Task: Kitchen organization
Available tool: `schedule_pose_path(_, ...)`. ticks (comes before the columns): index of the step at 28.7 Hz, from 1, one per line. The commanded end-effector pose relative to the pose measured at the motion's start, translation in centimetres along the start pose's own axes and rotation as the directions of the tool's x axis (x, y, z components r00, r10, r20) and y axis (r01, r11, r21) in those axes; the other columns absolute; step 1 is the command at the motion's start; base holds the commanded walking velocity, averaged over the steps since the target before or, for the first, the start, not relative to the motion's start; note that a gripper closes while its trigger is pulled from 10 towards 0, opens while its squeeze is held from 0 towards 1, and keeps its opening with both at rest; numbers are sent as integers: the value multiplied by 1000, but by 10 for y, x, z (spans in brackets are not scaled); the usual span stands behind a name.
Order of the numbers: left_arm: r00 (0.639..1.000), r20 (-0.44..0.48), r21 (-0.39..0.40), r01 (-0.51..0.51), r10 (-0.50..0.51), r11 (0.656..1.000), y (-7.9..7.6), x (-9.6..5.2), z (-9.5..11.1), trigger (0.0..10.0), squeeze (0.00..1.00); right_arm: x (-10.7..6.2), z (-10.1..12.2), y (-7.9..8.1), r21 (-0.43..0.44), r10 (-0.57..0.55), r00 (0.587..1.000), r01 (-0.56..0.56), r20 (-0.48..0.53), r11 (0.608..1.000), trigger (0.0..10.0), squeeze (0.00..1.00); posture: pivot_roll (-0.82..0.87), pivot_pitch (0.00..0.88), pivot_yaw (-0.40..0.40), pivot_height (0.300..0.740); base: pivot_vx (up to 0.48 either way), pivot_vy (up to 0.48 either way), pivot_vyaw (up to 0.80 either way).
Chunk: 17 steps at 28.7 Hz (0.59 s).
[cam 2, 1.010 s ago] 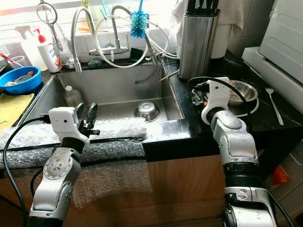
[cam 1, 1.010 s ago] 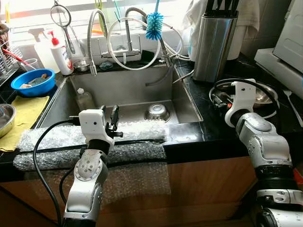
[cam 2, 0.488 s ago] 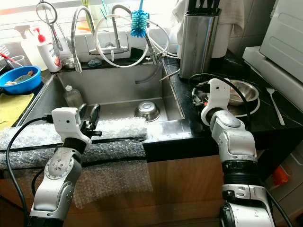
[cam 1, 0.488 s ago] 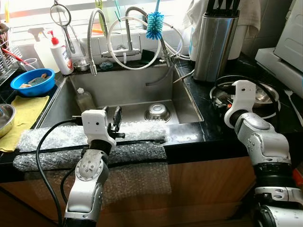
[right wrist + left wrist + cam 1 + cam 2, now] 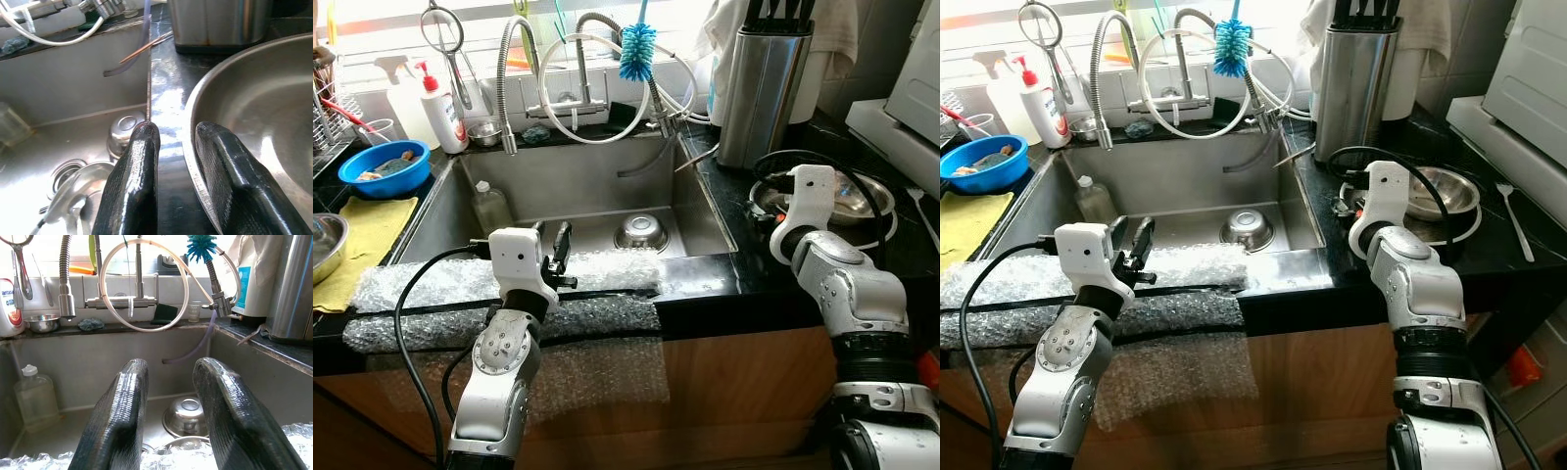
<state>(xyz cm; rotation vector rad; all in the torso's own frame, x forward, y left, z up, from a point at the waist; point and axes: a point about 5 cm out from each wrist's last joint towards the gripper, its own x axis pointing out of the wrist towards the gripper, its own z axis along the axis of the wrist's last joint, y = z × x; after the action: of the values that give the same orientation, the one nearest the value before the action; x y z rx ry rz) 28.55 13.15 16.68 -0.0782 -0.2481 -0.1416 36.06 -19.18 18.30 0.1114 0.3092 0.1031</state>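
- Right gripper point(image 5: 173, 161): fingers parted, 1 on each side of the rim of the steel bowl point(image 5: 254, 117) on the black counter point(image 5: 1322, 196). Gap still visible at the rim, so not clamped; can't tell if the pads touch it.
- Steel bowl sits on the counter right of the sink point(image 5: 578, 186), just in front of the tall steel knife block point(image 5: 762, 83).
- Left gripper point(image 5: 168, 416): fingers apart, holding nothing, poised over the bubble wrap point(image 5: 440, 284) laid along the sink's front edge, pointing into the basin.
- In the sink: 1 small steel bowl point(image 5: 640, 232) upside down near the drain, 1 clear bottle point(image 5: 488, 206) standing at the left wall.
- Behind the sink: faucet point(image 5: 579, 59) with looped hose and a blue bottle brush point(image 5: 637, 39) hanging above it.
- Counter left of the sink: blue bowl point(image 5: 382, 166), yellow cloth point(image 5: 362, 230), white soap bottle point(image 5: 437, 93) with red pump.
- Fork point(image 5: 1514, 220) lies on the counter to the right of the steel bowl, well apart from it.
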Motion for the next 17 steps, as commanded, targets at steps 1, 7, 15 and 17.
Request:
schedule_pose_path(1, 1000, -3, 6, 4, -4, 1000, 2, -1, 2, 10000, 0, 0, 7, 8, 14, 30, 999, -31, 15, 999, 10000, 0, -105, 0, 79, 740, 0, 0, 0)
schedule_pose_path(7, 1000, -9, 9, 11, -11, 1000, 2, -1, 1, 10000, 0, 1, 9, 16, 31, 58, 998, -58, 20, 998, 10000, 0, -103, 0, 78, 740, 0, 0, 0)
schedule_pose_path(15, 1000, -11, 7, 15, -15, 1000, 1, -1, 1, 10000, 0, 5, 9, 39, 49, 142, 990, -143, 26, 989, 10000, 0, -98, 0, 79, 740, 0, 0, 0)
schedule_pose_path(17, 1000, -11, 7, 15, -15, 1000, 1, -1, 1, 10000, 0, 6, 9, 45, 55, 151, 988, -152, 27, 987, 10000, 0, -96, 0, 78, 740, 0, 0, 0)
